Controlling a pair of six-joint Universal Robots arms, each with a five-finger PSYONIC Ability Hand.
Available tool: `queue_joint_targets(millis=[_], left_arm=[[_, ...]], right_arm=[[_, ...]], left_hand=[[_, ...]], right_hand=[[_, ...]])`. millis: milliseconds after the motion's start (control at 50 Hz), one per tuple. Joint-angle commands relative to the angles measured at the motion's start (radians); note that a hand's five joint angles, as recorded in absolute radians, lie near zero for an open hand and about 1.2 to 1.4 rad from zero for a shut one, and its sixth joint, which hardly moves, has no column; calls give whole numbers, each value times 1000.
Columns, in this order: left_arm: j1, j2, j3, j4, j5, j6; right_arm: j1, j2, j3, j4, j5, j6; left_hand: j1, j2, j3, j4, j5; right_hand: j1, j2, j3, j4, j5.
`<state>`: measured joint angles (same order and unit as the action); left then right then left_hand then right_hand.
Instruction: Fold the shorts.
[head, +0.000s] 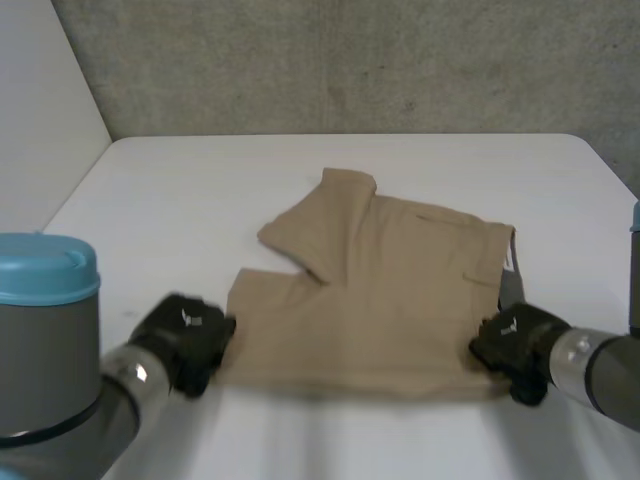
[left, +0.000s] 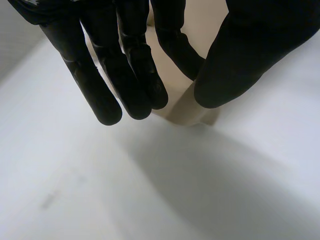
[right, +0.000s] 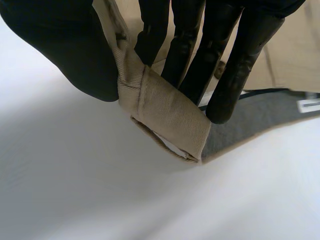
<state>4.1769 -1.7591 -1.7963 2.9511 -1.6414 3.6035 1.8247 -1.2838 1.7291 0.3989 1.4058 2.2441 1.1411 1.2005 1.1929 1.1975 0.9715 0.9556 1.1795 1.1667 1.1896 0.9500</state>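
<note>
Shorts (head: 390, 300) of tan cloth are spread near the middle of the white table (head: 180, 200), with the waistband turned to the robot's right and the two legs to its left. The farther leg is angled away toward the grey wall (head: 350, 60), and its hem is turned up a little; the nearer leg lies flat along the near edge of the cloth. A strip of grey lining (head: 510, 285) is seen inside the waistband opening.

The left hand (head: 185, 340) is set at the near corner of the nearer leg's hem. In the left wrist view the corner of the shorts is caught between the thumb and the fingers (left: 135, 85) – the fingers are held nearly straight, the thumb is brought in against them, and the tan edge runs up between the two.

The right hand (head: 515, 345) is placed at the near corner of the waistband. In the right wrist view that corner is pinched between the thumb and the fingers (right: 235, 75) and is raised just off the table – the band is folded over on itself there, a belt loop is seen beside the thumb, and the grey lining is exposed beneath the fingertips.

Both hands are thus on the near edge of the cloth, well apart, one at each end.
</note>
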Motion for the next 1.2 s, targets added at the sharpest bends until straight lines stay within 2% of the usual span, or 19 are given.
queue_joint_targets(millis=[20, 80, 180, 320, 400, 500, 560, 660, 740, 780, 860, 940, 980, 1040, 1060, 1080, 1100, 1120, 1200], left_arm=[[-3, 157, -71, -239, 201, 86], [-1, 201, -64, -259, 242, 90], [20, 198, 14, -233, 249, 98], [46, -37, 254, -37, 218, 101], [12, -218, 464, -6, 123, 109], [-43, -526, 846, 19, -52, 151], [-47, -631, 983, 81, -86, 202], [-60, -799, 1161, 355, -94, 320], [-63, -885, 1228, 498, -87, 354], [-64, -918, 1253, 523, -81, 356], [-67, -991, 1299, 556, -37, 353], [-64, -1069, 1319, 741, 54, 350], [-63, -1086, 1315, 805, 64, 350], [-60, -1103, 1309, 911, 68, 347], [-60, -1102, 1301, 927, 68, 342], [-60, -1097, 1275, 939, 69, 325], [-60, -1097, 1275, 939, 69, 325], [-66, -1087, 1238, 945, 71, 299], [-83, -988, 1106, 951, 69, 271]], right_arm=[[-7, -92, 35, 146, -50, -57], [-5, -123, 41, 158, -80, -63], [-10, -126, 11, 166, -107, -61], [-28, -65, -150, 72, -94, 41], [-25, 35, -265, -1, -70, 136], [-18, 154, -403, -99, 7, 215], [-10, 213, -456, -173, 53, 222], [-8, 308, -506, -377, 149, 221], [8, 366, -508, -513, 197, 215], [25, 386, -507, -564, 206, 213], [45, 463, -508, -736, 214, 190], [50, 526, -510, -876, 242, 128], [51, 540, -511, -916, 268, 104], [61, 546, -510, -983, 314, 80], [61, 543, -510, -989, 326, 75], [62, 537, -511, -991, 343, 77], [64, 528, -508, -988, 343, 81], [65, 491, -490, -977, 340, 90], [62, 374, -431, -918, 308, 158]], left_hand=[[255, 196, 203, 199, 250], [255, 196, 203, 199, 250], [255, 196, 203, 199, 250], [255, 196, 203, 199, 250], [255, 196, 203, 199, 250], [255, 196, 203, 199, 250], [255, 196, 203, 199, 250], [255, 196, 203, 199, 250], [255, 196, 203, 199, 250], [255, 196, 203, 199, 250], [255, 196, 203, 199, 250], [255, 196, 203, 199, 250], [255, 196, 203, 199, 250], [255, 196, 203, 199, 250], [165, 106, 114, 109, 161], [-504, -563, -556, -560, -509], [-511, -570, -562, -567, -516], [-967, -1026, -1018, -1023, -971], [-967, -1026, -1018, -1023, -971]], right_hand=[[441, 217, 230, 207, 272], [441, 217, 230, 207, 272], [441, 217, 230, 207, 272], [441, 217, 230, 207, 272], [441, 217, 230, 207, 272], [441, 217, 230, 207, 272], [441, 217, 230, 207, 272], [441, 217, 230, 207, 272], [441, 217, 230, 207, 272], [441, 217, 230, 207, 272], [441, 217, 230, 207, 272], [441, 217, 230, 207, 272], [187, -37, -24, -47, 18], [-431, -655, -642, -665, -600], [-709, -933, -920, -943, -878], [-781, -1005, -992, -1015, -950], [-781, -1005, -992, -1015, -950], [-781, -1005, -992, -1015, -950], [-781, -1005, -992, -1015, -950]])
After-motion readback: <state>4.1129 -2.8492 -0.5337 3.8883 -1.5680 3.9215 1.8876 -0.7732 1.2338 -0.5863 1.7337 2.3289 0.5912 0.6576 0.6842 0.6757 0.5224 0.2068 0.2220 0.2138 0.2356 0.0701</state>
